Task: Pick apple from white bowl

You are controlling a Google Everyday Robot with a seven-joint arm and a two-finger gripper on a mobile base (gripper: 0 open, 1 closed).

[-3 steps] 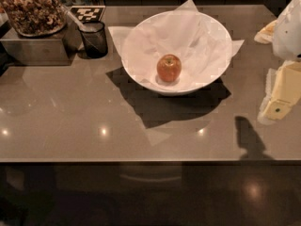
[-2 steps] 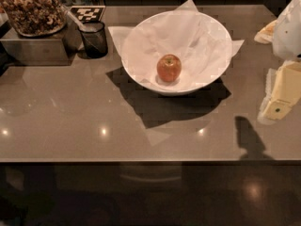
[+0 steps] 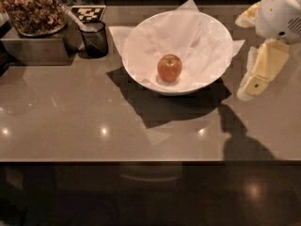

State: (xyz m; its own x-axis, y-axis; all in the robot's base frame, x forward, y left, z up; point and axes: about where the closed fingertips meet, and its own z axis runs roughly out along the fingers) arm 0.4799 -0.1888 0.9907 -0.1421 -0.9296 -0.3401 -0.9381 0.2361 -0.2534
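The apple, small and red-orange, lies in the middle of the white bowl, on its crinkled white paper lining. The bowl stands on the grey counter, toward the back. My gripper, pale yellow under a white arm housing, hangs at the right edge of the view. It is just to the right of the bowl's rim, apart from it and well away from the apple.
A small dark cup with a spoon stands left of the bowl. A metal box with a bowl of nuts sits at the far left. A checkered marker lies behind the cup. The counter's front edge runs across below.
My gripper has moved a little to the left and away from the front, closer to the bowl's right rim. The apple and bowl have not moved.
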